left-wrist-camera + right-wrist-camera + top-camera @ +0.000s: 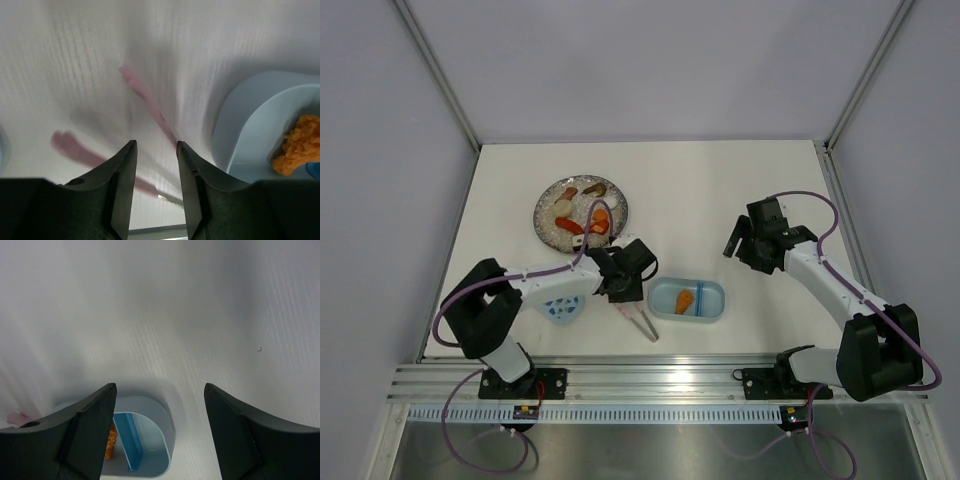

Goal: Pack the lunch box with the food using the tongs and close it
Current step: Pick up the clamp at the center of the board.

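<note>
The pale blue lunch box sits open near the table's front, with one orange piece of food left of its divider. More food lies on the round grey plate. The pink-white tongs lie on the table left of the box. My left gripper hovers over their upper end. In the left wrist view, my left gripper is open, the blurred tongs run beneath the gap without touching either finger, and the lunch box with the orange food is at the right. My right gripper is open and empty, up and right of the box.
The flecked light blue lid lies partly under my left arm. In the right wrist view, between the fingers of the right gripper, the box's rounded end and blue divider show. A metal rail runs along the near edge.
</note>
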### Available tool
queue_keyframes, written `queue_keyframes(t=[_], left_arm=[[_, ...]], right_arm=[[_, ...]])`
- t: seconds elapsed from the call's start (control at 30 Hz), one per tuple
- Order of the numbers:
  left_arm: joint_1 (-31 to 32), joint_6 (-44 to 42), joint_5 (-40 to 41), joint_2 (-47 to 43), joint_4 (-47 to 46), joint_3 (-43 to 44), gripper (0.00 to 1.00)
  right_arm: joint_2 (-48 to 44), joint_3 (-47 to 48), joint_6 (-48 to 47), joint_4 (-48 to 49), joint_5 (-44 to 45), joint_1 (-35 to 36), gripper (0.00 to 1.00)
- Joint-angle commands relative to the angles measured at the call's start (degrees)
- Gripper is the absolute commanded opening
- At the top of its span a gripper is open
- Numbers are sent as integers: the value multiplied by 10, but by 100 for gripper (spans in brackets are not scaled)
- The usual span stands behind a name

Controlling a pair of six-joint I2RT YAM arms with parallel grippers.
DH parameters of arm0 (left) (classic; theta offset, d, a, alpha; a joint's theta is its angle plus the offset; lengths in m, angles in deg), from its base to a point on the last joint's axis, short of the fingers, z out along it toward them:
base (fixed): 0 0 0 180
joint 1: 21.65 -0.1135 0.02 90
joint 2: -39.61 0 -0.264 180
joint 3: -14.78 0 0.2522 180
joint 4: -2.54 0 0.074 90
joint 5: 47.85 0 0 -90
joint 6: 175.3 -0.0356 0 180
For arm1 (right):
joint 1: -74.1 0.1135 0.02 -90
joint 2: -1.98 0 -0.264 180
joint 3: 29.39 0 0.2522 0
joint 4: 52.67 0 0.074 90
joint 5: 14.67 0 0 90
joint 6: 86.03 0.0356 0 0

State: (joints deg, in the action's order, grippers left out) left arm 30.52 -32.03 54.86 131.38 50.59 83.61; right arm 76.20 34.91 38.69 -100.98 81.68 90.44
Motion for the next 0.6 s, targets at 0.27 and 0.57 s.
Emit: queue_keyframes(t=[0.27, 0.57], left_arm=[[-6, -76, 38, 44, -6, 42, 11], [-25, -218, -11, -9, -55, 18, 1]], right_arm=[[-11, 3, -5, 3, -2, -2, 79], [-14, -2, -4, 4, -2, -2, 79]])
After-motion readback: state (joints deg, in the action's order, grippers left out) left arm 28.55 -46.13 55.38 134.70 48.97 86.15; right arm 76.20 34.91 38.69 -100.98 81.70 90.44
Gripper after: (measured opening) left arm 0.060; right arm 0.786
